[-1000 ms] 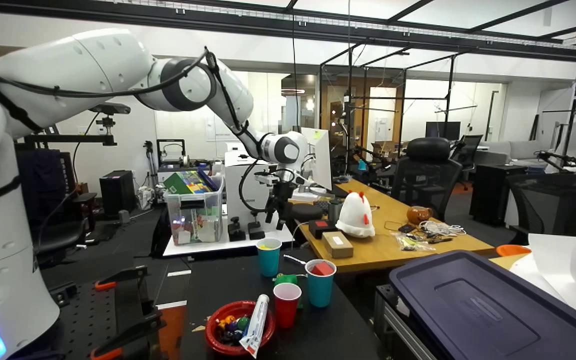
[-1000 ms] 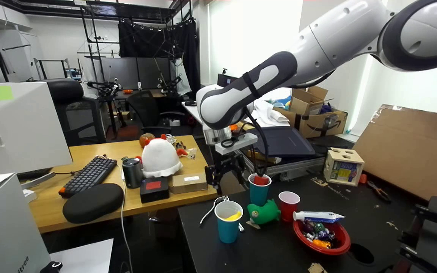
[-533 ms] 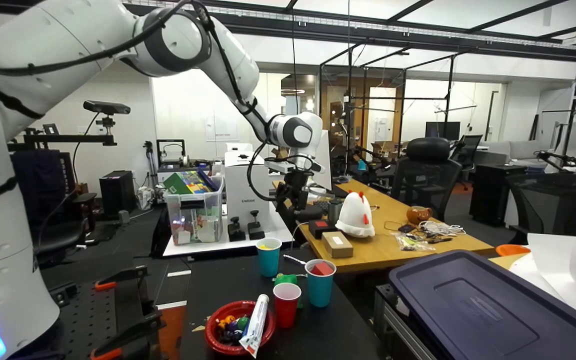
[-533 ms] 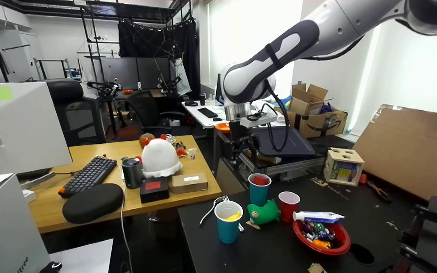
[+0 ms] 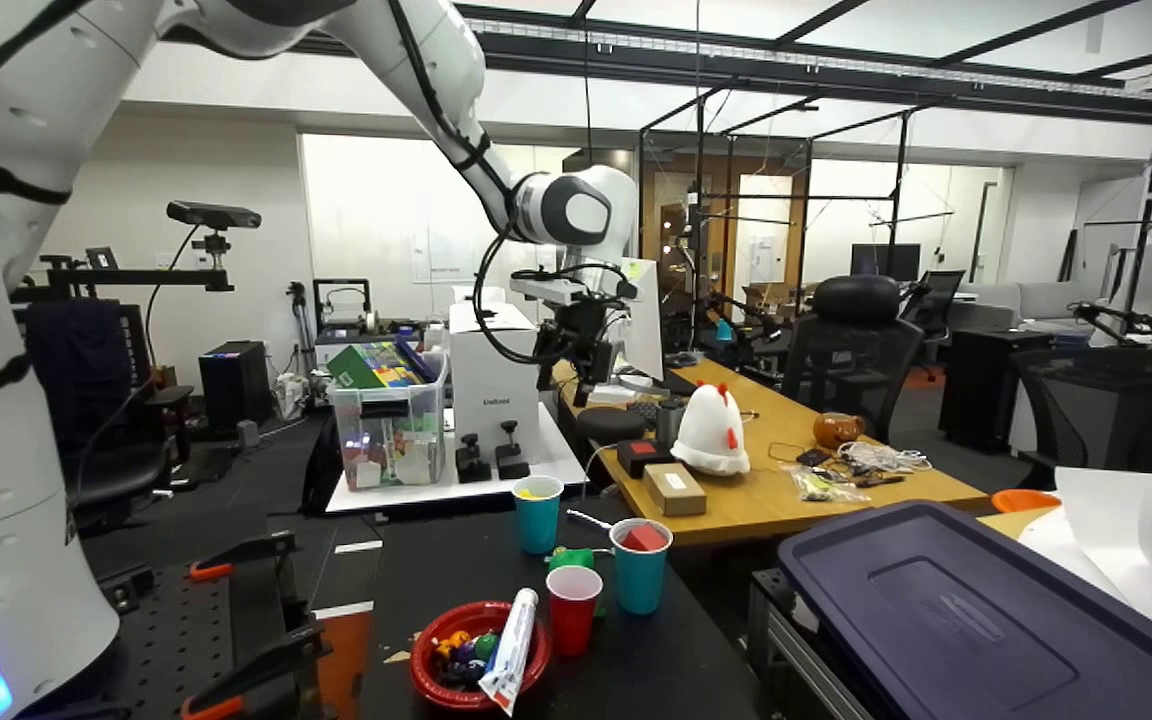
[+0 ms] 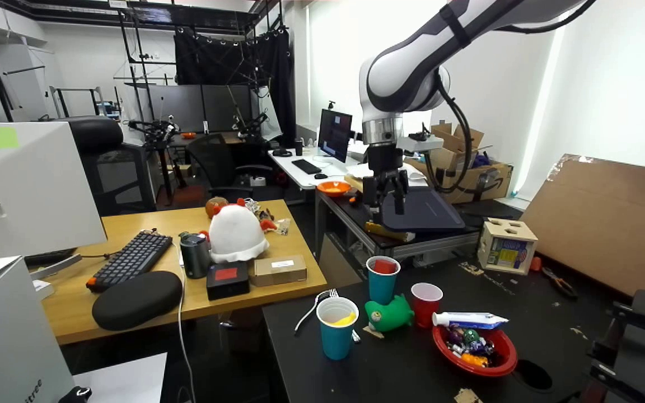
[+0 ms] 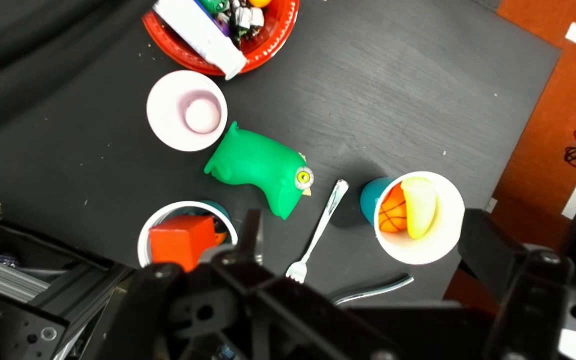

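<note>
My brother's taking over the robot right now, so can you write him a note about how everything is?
End effector: open, empty, clear of the black table.
In cups already: red block in one blue cup; orange ball and yellow toy in the other blue cup.
Red cup: nothing inside. Red bowl: tube lying across it.
Left loose on the table: green toy and fork.

Your arm [image 5: 451, 70] stands on its base [image 5: 16, 580], lit blue low down, at the left in an exterior view; it bends high near the top and slopes down rightward to the wrist [image 5: 576, 210]. Beneath that, your pincer [image 6: 387, 210] hangs pointing downward in both exterior views. In the wrist view you have its fingers [image 7: 254, 232] parted wide, one left, one right.
</note>
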You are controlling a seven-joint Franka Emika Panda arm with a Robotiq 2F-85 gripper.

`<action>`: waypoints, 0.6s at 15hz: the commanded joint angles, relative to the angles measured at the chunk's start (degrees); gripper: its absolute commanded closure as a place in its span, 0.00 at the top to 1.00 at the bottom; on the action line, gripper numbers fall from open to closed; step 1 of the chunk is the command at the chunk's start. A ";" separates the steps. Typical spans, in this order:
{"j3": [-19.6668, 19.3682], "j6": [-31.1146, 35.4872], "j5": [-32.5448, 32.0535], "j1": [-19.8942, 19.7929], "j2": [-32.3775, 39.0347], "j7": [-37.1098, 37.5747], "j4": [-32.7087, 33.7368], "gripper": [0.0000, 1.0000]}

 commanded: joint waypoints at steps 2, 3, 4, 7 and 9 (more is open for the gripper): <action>0.48 -0.26 0.59 -0.34 -11.07 -0.75 -9.43 1.00; 0.41 -0.76 0.40 -0.08 -12.77 -0.11 -10.37 1.00; 0.37 -1.09 0.43 0.07 -14.30 0.39 -11.26 1.00; 0.17 -3.46 0.75 0.20 -18.46 2.00 -12.83 1.00; -0.08 -5.25 0.76 0.06 -20.89 2.80 -13.49 1.00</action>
